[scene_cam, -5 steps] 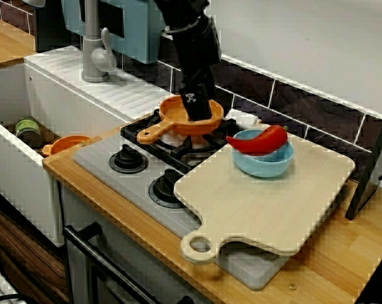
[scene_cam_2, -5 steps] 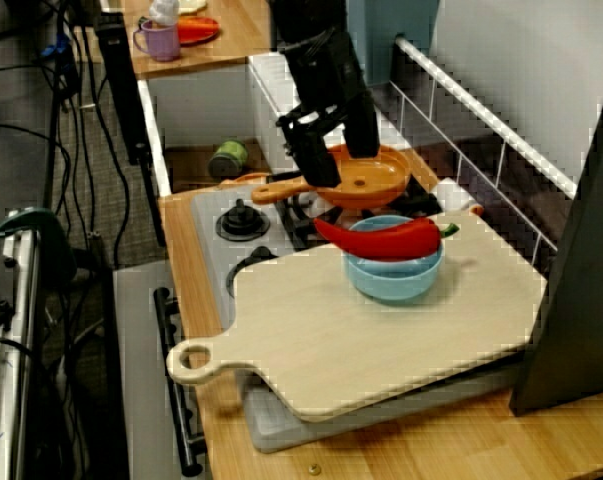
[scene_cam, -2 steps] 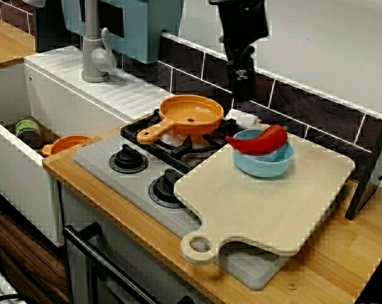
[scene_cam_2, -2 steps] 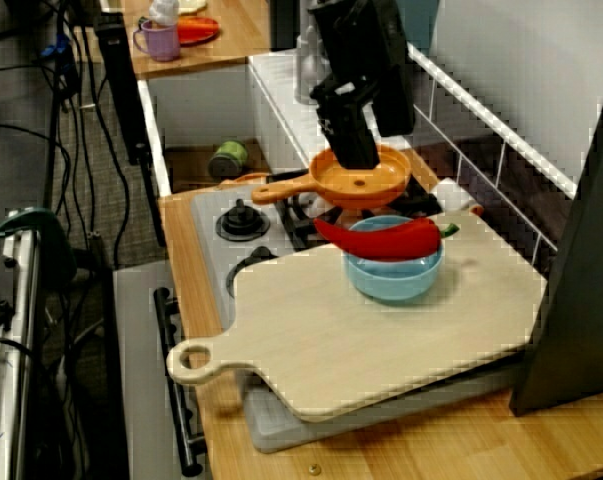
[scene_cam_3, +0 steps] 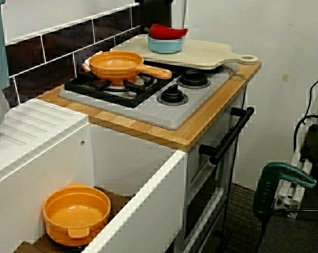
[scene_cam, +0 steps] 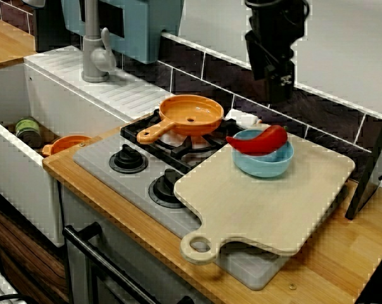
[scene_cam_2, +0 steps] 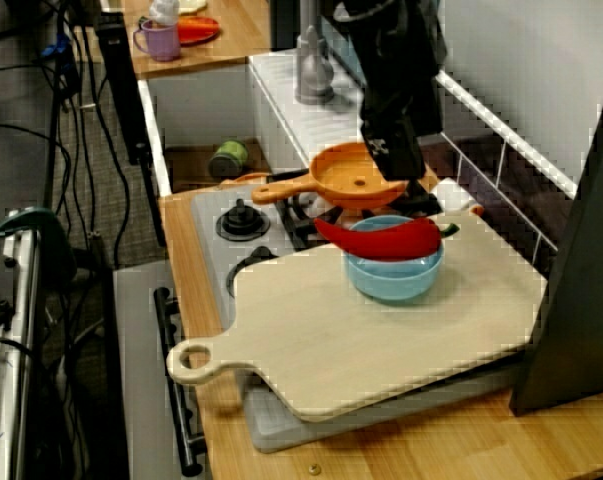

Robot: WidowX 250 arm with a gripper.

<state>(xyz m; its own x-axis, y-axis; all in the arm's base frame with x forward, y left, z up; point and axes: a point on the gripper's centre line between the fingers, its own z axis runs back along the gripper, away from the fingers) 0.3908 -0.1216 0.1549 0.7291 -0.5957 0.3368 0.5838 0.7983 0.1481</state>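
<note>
The board [scene_cam: 273,196] is laid over bench [scene_cam: 343,266] and hob [scene_cam: 102,166], below the claw [scene_cam: 278,94]. The pan [scene_cam: 191,115] is seen lower, toward the sink side. The bowl [scene_cam: 263,161] stands almost straight beneath, with the pepper [scene_cam: 260,140] laid across its rim, tip toward the pan, stem away. The claw is wide open; nothing is seen in it.
</note>
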